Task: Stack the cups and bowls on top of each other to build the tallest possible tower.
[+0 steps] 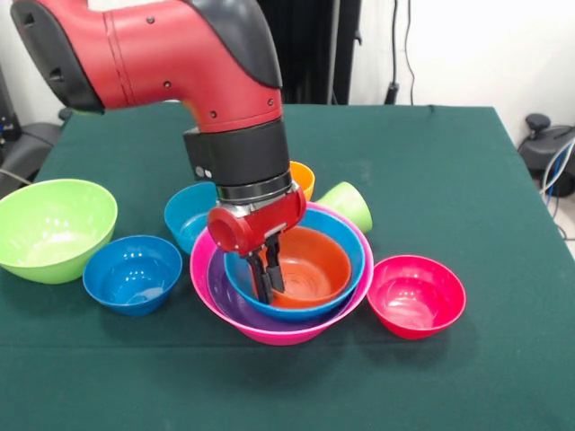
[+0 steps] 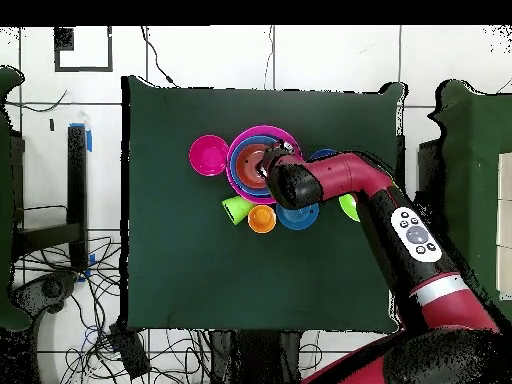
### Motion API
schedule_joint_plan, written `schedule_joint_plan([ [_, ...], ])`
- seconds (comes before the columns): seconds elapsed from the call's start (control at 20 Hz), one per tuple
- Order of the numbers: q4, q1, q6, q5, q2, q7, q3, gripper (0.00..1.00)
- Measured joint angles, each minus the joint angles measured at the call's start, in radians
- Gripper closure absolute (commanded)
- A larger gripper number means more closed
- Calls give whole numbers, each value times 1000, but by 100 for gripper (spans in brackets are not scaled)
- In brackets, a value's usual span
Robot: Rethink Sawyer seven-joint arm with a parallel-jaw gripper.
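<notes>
- Large lime green bowl [image 1: 54,227] is seen upright near the surface's [image 1: 431,171] left edge in the front view.
- Dark blue bowl [image 1: 132,273] sits just beside it, towards the front edge.
- Teal bowl [image 1: 187,215] is placed behind that, near the tower [image 1: 280,269].
- Tower: pink bowl [image 1: 202,260] outermost, purple bowl [image 1: 225,292], sky blue bowl [image 1: 337,232] and orange bowl [image 1: 314,260] nested inside, around mid-surface.
- Hand [image 1: 267,277] is lowered into the tower at its left side; fingers [image 1: 275,267] appear pressed close together over the orange bowl's rim, grip not confirmed.
- Orange cup [image 1: 303,178] is partly hidden behind the arm.
- Lime green cup [image 1: 347,206] lies tipped behind the tower.
- Red-pink bowl [image 1: 416,294] stands just right of the tower.
</notes>
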Motion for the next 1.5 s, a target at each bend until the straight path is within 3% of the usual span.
schedule_joint_plan([
  [0.3,2,39,-23,19,-64,15,-48,100],
  [0.75,4,39,-23,98,-115,15,-66,100],
  [0.8,4,40,-22,104,-117,15,-69,0],
  [1.5,8,59,-23,158,-116,16,-131,0],
])
